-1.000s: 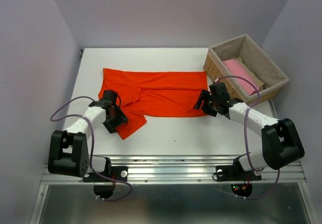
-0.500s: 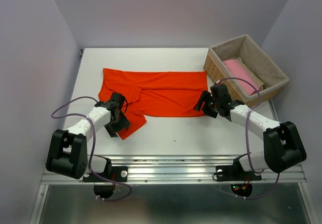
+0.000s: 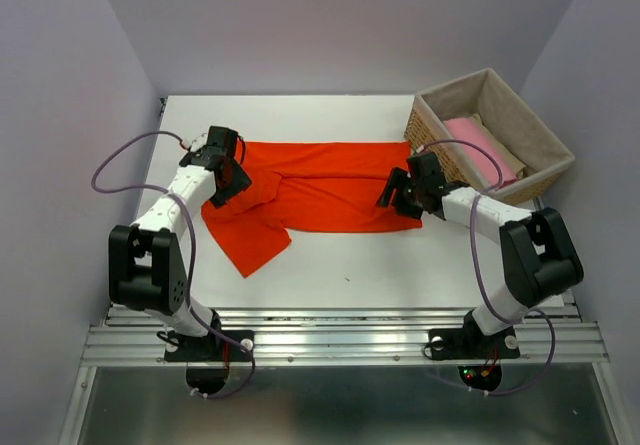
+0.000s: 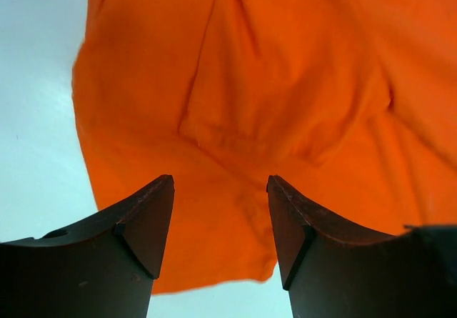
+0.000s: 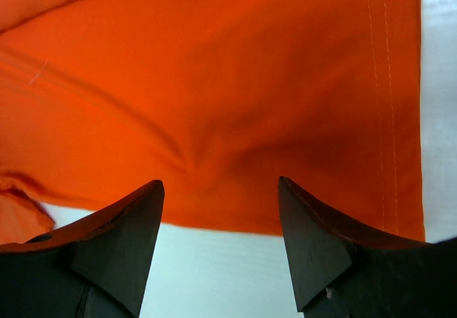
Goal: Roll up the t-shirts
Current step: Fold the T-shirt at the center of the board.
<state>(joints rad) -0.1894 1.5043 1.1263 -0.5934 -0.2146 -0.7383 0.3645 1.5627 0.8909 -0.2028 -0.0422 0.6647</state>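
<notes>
Orange-red t-shirt (image 3: 330,190) lies flat across the middle of the white worktop (image 3: 340,265), long axis running left to right, body folded into a broad band. One sleeve (image 3: 250,250) sticks out from its left end toward the near edge. The stitched hem (image 5: 389,118) is at the right end, close to the wicker basket (image 3: 430,140) but not touching it. Fabric shows soft creases near the left end and a shallow wrinkle near the right. Left hand (image 4: 220,178) sits over the shirt's left end, near the far corner, fingers apart with only fabric seen in the gap; nothing clamped. Right hand (image 5: 220,181) sits over the right end, at the shirt's near edge just inside the hem, fingers likewise apart and holding nothing. Cannot tell from either wrist view whether the fingertips touch the cloth. Basket stands at the far right corner of the worktop; a folded pink t-shirt (image 3: 478,150) lies inside it.
</notes>
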